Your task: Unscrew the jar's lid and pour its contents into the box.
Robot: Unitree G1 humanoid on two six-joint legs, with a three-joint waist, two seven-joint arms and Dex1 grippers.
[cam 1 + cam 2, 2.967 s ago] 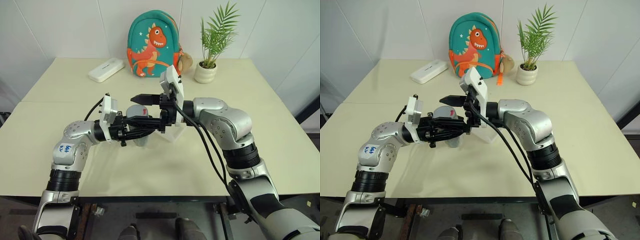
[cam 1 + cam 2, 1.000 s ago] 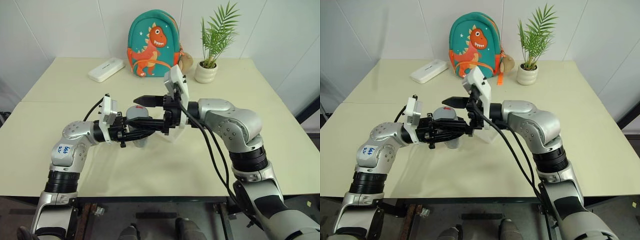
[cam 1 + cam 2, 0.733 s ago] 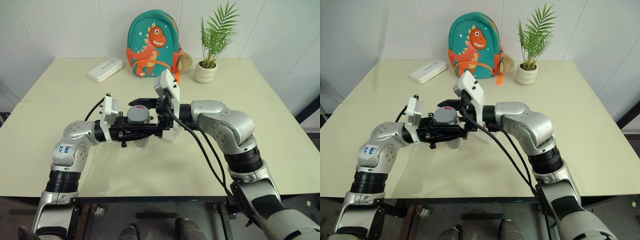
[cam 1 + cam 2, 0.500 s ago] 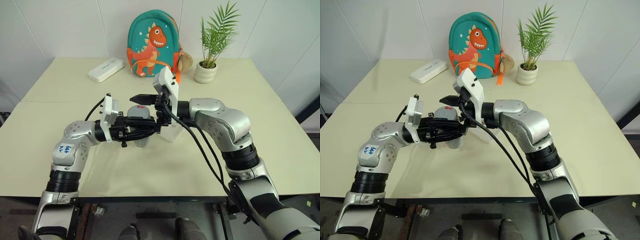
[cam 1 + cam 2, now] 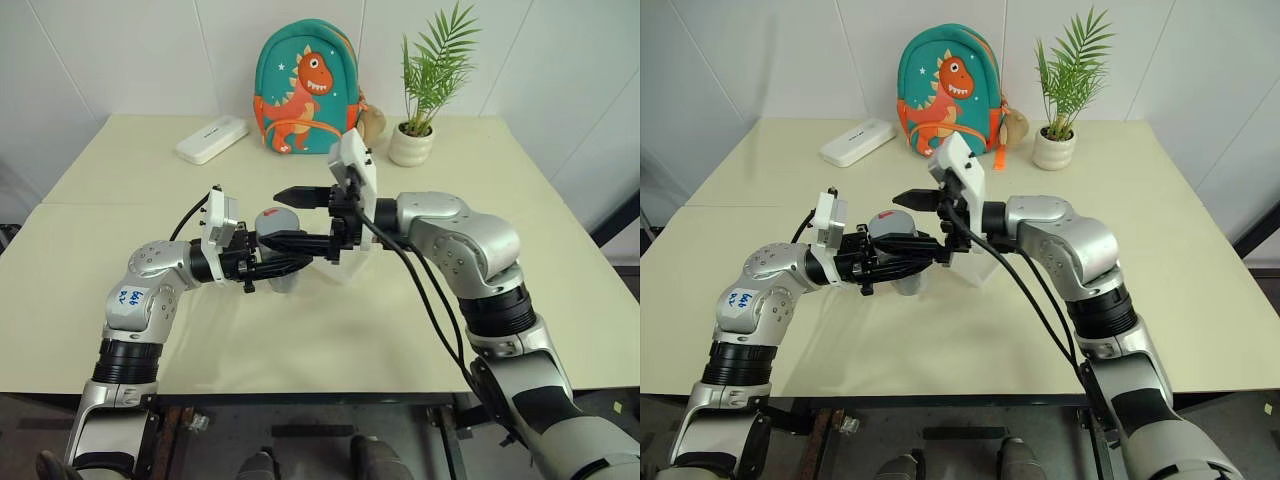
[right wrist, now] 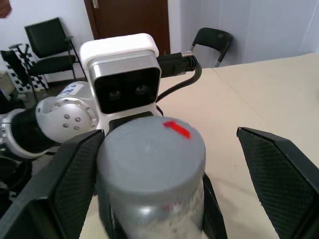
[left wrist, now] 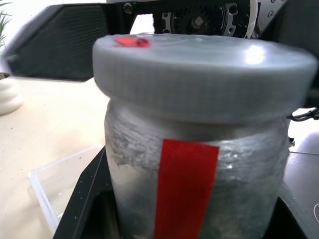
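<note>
The table (image 5: 520, 230) carries everything; a backpack (image 5: 303, 92), a plant (image 5: 425, 95) and a white case (image 5: 212, 138) sit along the far edge, out of the work zone. The box (image 5: 350, 268), a clear tray, lies mid-table just right of the jar, probably so pouring needs only a short tilt. The left gripper (image 5: 285, 265) is clenched around the body of the jar (image 7: 197, 189), holding it upright above the table, likely to brace it against twisting. The right gripper (image 5: 295, 218) hangs over it with fingers (image 6: 75, 184) spread wide either side of the lid (image 6: 149, 154), one touching or nearly so, not gripping. The lid is still on, so it seems lined up to close and turn. The contents can't be seen.
</note>
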